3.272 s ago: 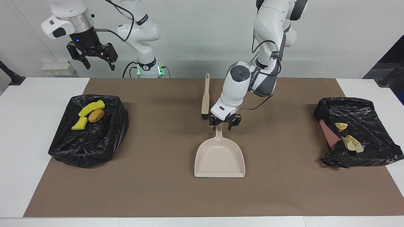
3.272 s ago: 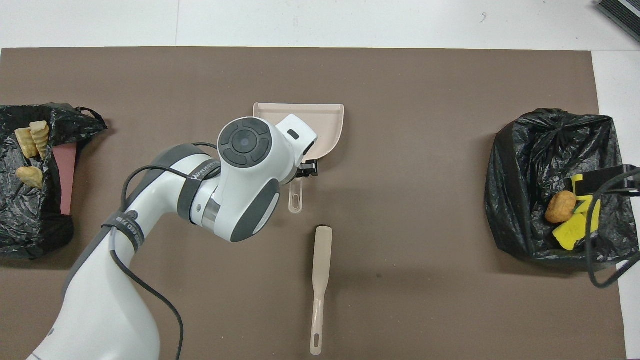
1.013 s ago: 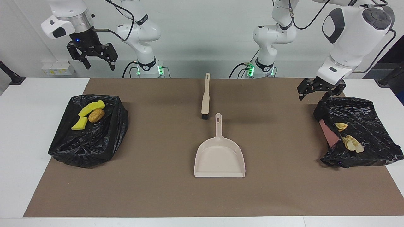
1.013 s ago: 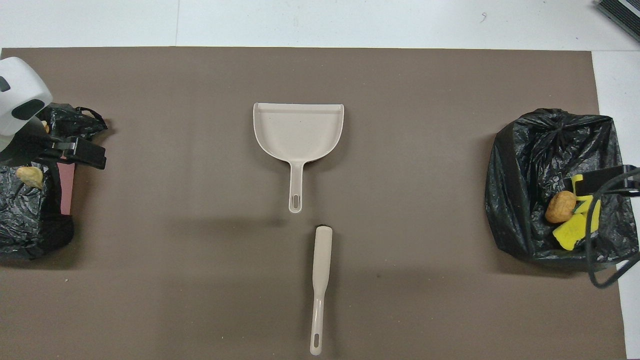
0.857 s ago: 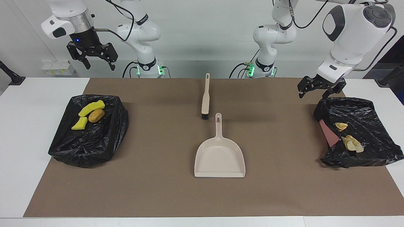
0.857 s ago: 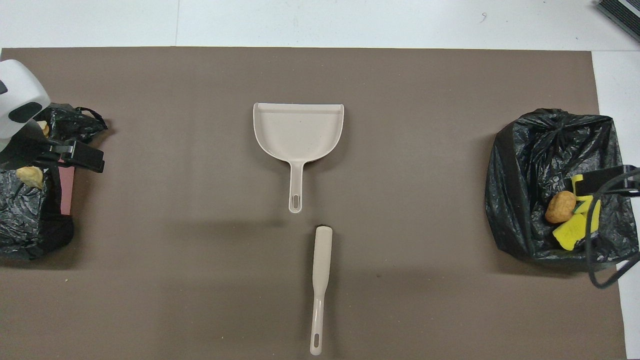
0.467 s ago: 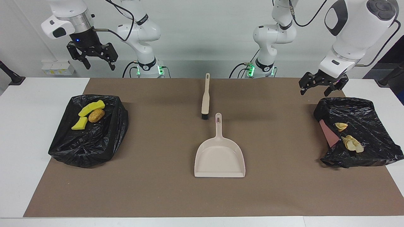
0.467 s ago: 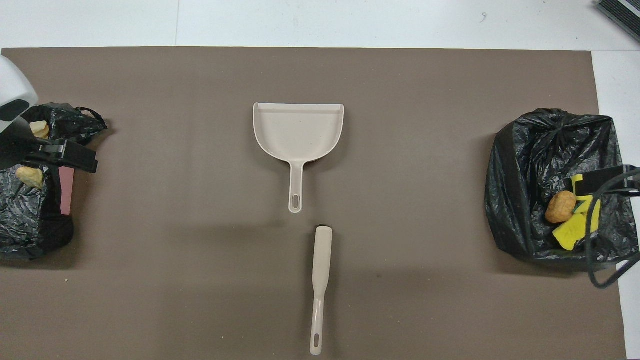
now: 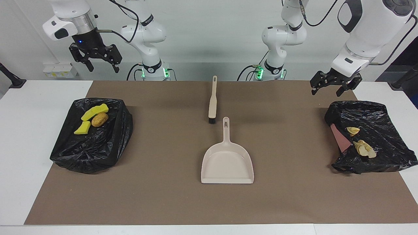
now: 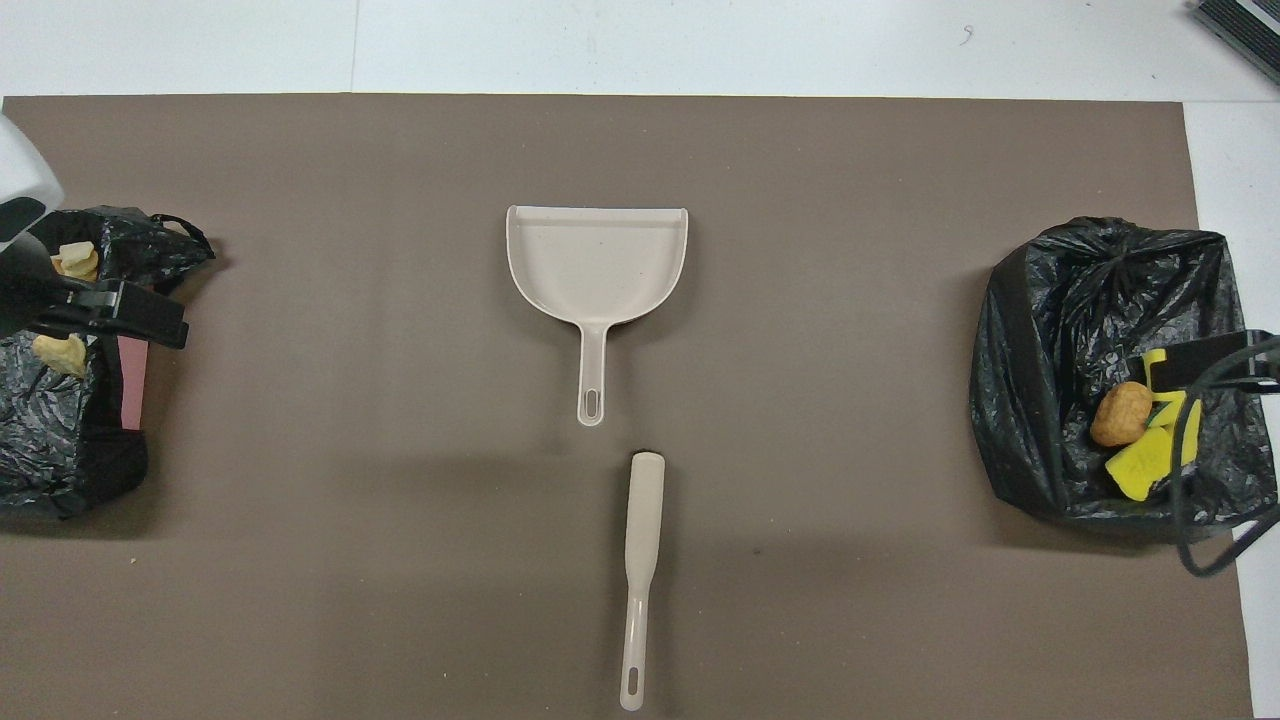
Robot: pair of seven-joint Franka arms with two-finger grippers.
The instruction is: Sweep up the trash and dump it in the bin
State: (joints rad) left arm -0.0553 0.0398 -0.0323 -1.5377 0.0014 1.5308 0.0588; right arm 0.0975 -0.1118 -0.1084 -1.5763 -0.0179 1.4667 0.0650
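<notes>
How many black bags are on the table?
2. One bag lies at the right arm's end, holding yellow chunks and a brown lump. The other bag lies at the left arm's end, holding pastry pieces.

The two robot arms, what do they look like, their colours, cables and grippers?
Both arms are glossy white with rounded joints and dark grey caps. Black cables loop along them, and green lights glow at both bases. The left gripper and the right gripper are black, two-fingered, with angular linkages. The right wrist has a silver ring with a small blue light below it.

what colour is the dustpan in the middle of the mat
Pale beige dustpan, clearest in the overhead view.
</notes>
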